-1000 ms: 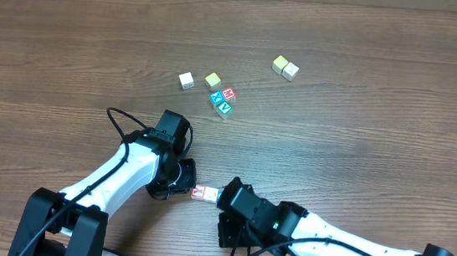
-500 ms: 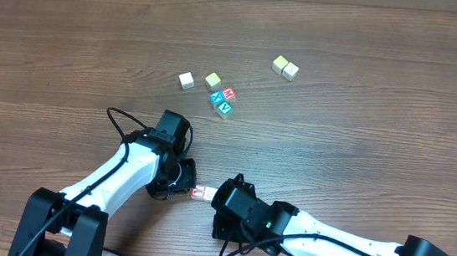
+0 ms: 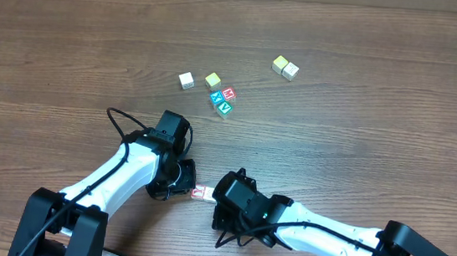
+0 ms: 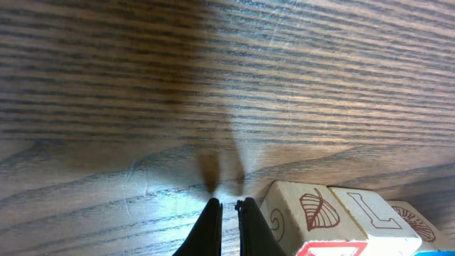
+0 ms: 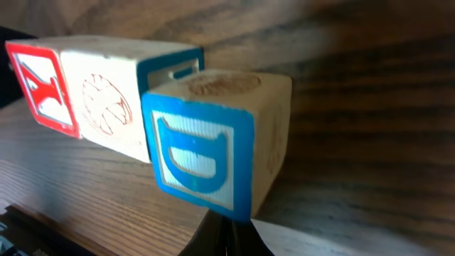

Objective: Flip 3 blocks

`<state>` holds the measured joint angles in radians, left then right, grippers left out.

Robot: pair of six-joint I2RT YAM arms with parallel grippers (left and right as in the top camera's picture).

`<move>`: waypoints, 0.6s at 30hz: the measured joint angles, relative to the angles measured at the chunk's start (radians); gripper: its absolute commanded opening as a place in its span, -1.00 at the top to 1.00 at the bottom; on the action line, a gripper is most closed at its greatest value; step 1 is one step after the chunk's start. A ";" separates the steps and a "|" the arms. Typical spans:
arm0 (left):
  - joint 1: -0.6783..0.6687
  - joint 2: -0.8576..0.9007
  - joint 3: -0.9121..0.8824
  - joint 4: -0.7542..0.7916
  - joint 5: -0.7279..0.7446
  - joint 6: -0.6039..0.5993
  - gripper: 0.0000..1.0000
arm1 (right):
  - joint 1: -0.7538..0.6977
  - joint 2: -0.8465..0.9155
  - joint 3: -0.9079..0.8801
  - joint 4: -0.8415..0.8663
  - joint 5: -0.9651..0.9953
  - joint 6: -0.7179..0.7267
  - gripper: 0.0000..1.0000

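Observation:
Three wooden cubes lie in a row near the front edge, between my two grippers. The overhead view shows only the red-faced block (image 3: 201, 193) and the whitish one beside it. In the right wrist view the blue D block (image 5: 206, 149) stands flat at the tips of my shut right gripper (image 5: 229, 229). Behind it lie a whitish block (image 5: 106, 107) and a red letter face (image 5: 39, 85). My left gripper (image 4: 227, 208) is shut and empty, its tips just left of a leaf-marked block (image 4: 306, 213), which sits beside an L block (image 4: 373, 213).
A cluster of cubes sits farther back: a white one (image 3: 186, 80), a yellow-topped one (image 3: 213, 80), a red-lettered one (image 3: 229, 93), blue X (image 3: 217, 98) and green V (image 3: 225, 107). Two pale yellow cubes (image 3: 285, 66) lie to the right.
My right arm has pushed left toward the row of blocks, covering more of it in the overhead view. The left arm has stayed still.

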<state>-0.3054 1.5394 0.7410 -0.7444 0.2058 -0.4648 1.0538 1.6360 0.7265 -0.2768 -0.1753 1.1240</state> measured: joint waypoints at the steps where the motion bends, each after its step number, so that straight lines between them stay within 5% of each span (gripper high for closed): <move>1: 0.000 0.000 0.000 0.000 0.000 0.000 0.92 | 0.000 0.001 0.000 0.000 0.000 0.001 0.92; 18: 0.000 0.000 0.000 -0.003 0.000 0.000 0.92 | -0.003 0.003 0.000 0.015 0.011 -0.007 0.92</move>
<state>-0.3054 1.5394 0.7410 -0.7479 0.2058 -0.4648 1.0504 1.6394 0.7265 -0.2615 -0.1638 1.1172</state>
